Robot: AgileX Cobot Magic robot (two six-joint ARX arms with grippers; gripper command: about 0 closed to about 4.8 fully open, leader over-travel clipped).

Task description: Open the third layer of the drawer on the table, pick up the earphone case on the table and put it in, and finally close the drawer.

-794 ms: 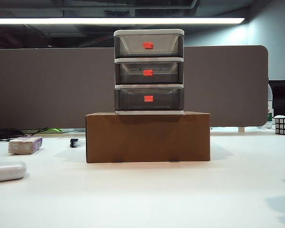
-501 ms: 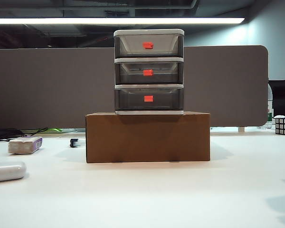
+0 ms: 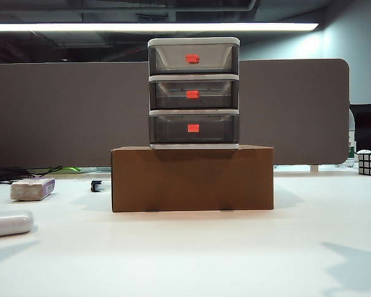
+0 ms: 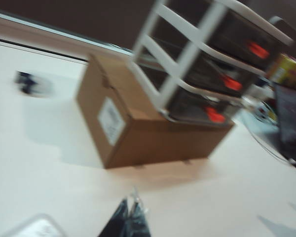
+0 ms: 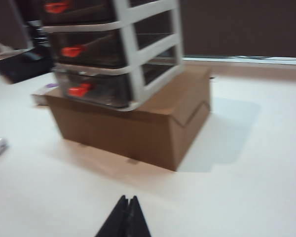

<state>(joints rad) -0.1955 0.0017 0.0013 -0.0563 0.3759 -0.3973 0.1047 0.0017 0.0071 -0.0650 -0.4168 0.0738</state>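
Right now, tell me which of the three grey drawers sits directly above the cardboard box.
The third layer, lowest in the drawer: only the white base rail separates it from the cardboard box; the other two sit stacked above it.

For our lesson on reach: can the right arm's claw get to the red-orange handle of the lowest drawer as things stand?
Probably yes. The right claw is shut, held back over the bare table, and nothing stands in front of the third layer, whose handle faces forward atop the cardboard box. The claw must open first.
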